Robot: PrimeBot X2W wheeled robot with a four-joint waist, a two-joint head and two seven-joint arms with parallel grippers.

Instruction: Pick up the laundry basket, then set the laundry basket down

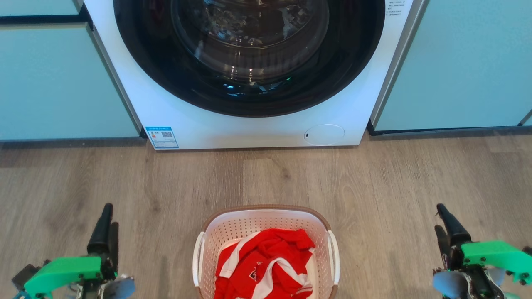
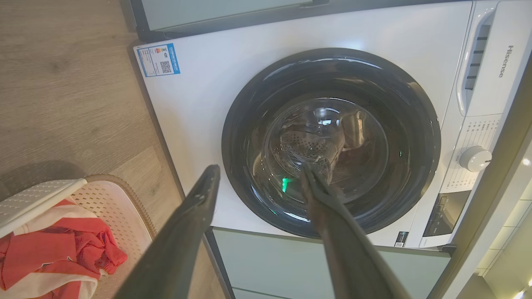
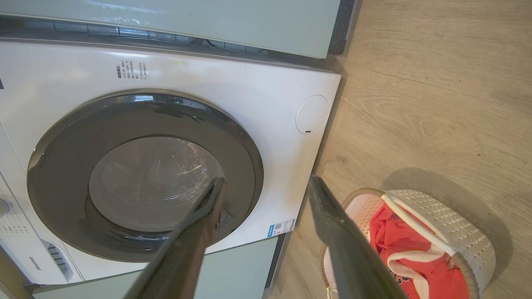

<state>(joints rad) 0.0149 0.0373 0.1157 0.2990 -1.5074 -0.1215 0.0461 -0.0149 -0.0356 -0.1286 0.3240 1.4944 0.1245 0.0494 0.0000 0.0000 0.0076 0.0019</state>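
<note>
The laundry basket (image 1: 245, 227) stands on the wood floor at the bottom centre of the head view, white and perforated with a brown rim and white side handles. A red and white garment (image 1: 266, 261) lies inside it. My left gripper (image 1: 110, 214) hovers to the basket's left, apart from it, and my right gripper (image 1: 439, 216) hovers to its right, also apart. In the left wrist view the left gripper (image 2: 259, 170) is open and holds nothing, with the basket (image 2: 112, 207) at lower left. The right gripper (image 3: 266, 180) is likewise open, with the basket (image 3: 453, 226) at lower right.
A white front-loading washing machine (image 1: 249, 131) with a shut dark round door stands just beyond the basket. Pale green cabinet fronts (image 1: 50, 83) flank it on both sides. Bare wood floor (image 1: 374, 178) lies between the machine and the basket.
</note>
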